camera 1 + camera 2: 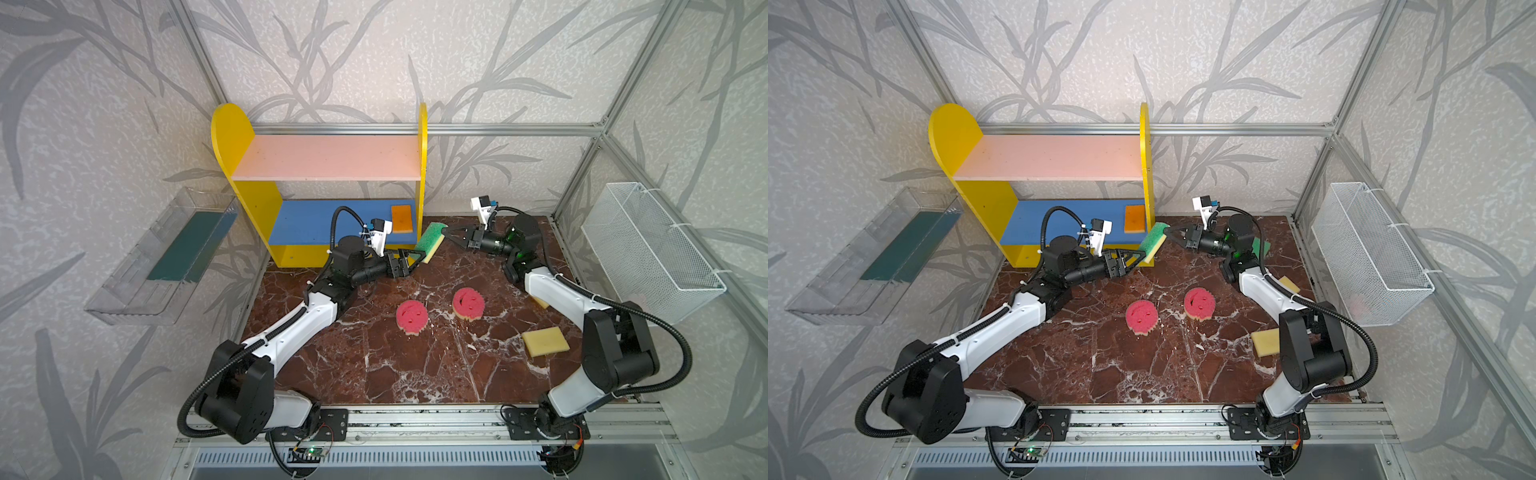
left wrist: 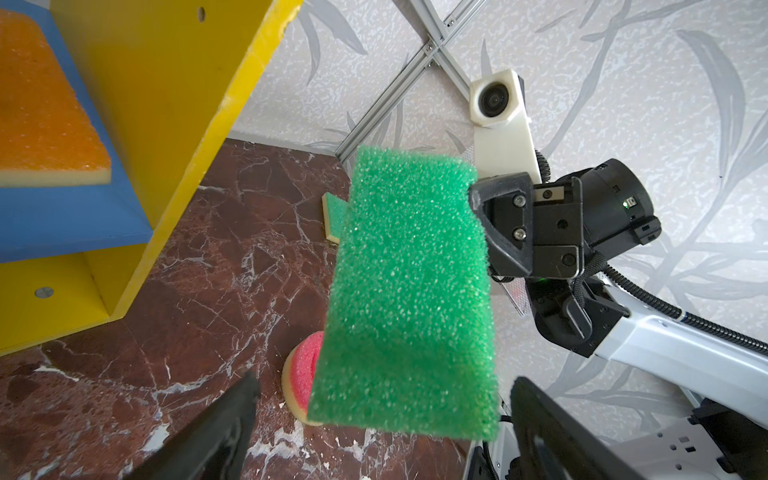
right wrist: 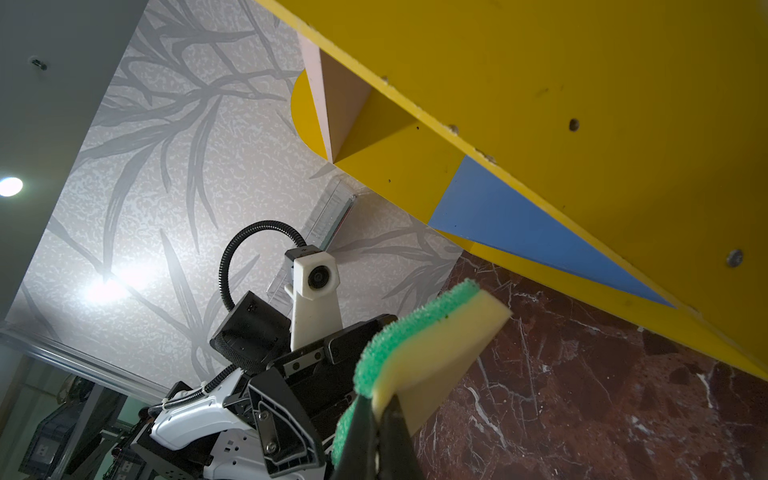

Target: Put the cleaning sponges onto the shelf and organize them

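Left wrist view: who has the green sponge (image 2: 407,291)?

— The right gripper (image 1: 446,233) pinches one end, aloft beside the shelf (image 1: 266,208). The left gripper (image 1: 417,257) gapes around the other end. It looks like a handover: left should close, right release, then the blue board (image 1: 324,226).

Behind the right arm (image 1: 1264,293), a green sponge (image 1: 1262,248) shows only a corner in a top view; in the left wrist view the green-faced sponge (image 2: 407,291) held in the air covers most of it, and much of a round pink sponge (image 2: 300,365) as well. A yellow sponge (image 1: 1290,284) peeks from under that arm's forearm in both top views, and its elbow covers part of another yellow sponge (image 1: 1264,343). The orange sponge (image 2: 41,112) runs off the left wrist picture's edge.
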Tool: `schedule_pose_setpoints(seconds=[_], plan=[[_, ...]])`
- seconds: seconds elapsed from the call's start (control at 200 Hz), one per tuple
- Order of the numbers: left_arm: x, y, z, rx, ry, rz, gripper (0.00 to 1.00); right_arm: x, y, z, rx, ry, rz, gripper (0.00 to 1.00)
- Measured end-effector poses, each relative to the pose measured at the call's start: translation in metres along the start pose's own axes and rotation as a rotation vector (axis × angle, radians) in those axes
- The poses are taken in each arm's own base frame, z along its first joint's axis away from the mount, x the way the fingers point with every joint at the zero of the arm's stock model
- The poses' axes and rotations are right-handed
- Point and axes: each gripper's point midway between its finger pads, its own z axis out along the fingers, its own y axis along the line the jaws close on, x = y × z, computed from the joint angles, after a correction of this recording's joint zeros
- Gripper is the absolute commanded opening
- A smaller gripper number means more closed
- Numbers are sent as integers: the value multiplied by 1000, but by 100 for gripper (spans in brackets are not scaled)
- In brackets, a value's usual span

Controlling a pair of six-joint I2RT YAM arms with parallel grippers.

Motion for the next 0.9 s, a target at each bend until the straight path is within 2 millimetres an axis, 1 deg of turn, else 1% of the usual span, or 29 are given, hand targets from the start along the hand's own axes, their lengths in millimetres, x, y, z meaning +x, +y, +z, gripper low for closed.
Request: schedule_pose_setpoints(seconds=[0.14,0.515,0.785,0.845,0.9], plan=[[1,0,1,-1,16,4,89,0,0,0,0,0,0,0],[1,-2,3,-9,56,48,92,2,-1,2,-1,5,5,0],[2,-6,6,-5,87,97,82,5,-9,5,6,14,31,0],[4,-4,7,-6,96,97,81,5,-9,5,6,15,33,0],[7,-1,8,-11,109,94,84,5,-9,5,5,16,33,0]])
